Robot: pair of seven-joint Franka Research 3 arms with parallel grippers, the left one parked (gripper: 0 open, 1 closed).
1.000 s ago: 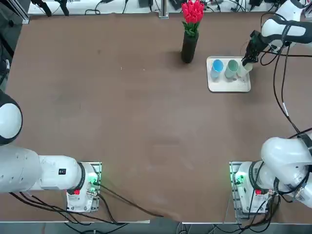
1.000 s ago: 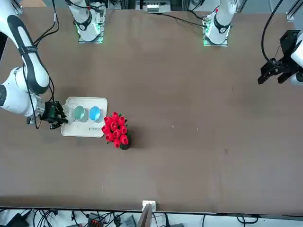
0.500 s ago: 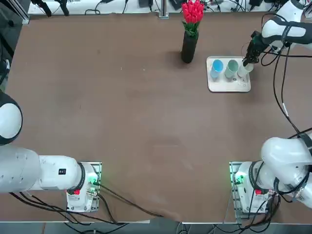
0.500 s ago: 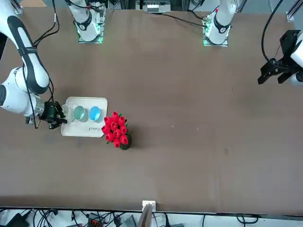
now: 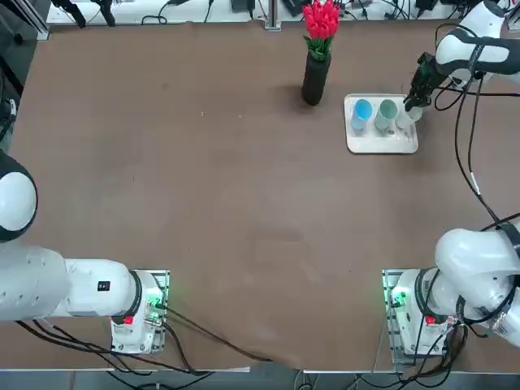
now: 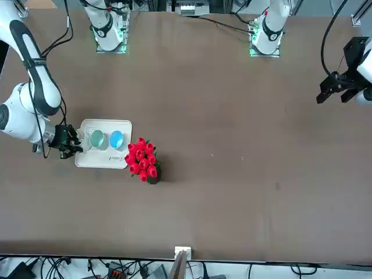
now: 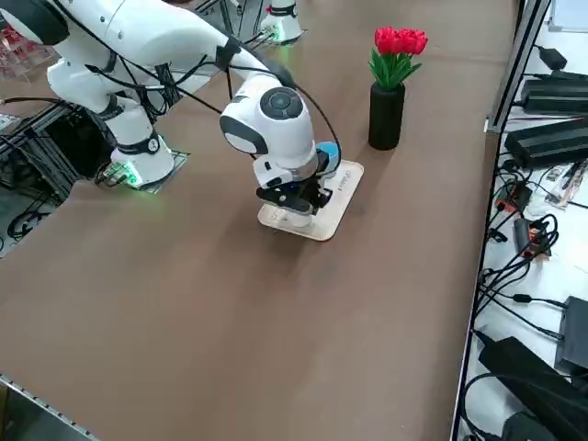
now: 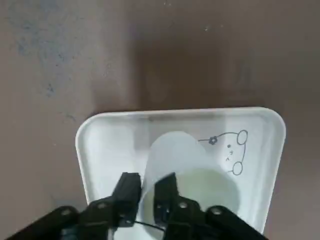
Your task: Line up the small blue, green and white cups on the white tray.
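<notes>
White cup stands on the tray beside green and blue. Only the wrist view shows the gripper fingers slightly parted astride its rim. A second ago they were pinched; the arm hasn't moved.

top: overhead | front: opposite | side: raised right | wrist: close (all share white tray)

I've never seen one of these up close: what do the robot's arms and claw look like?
The right arm is glossy white with rounded joints, black cables looped along it and a green light at its base. Its claw is small and black, with two stubby fingers.
</notes>
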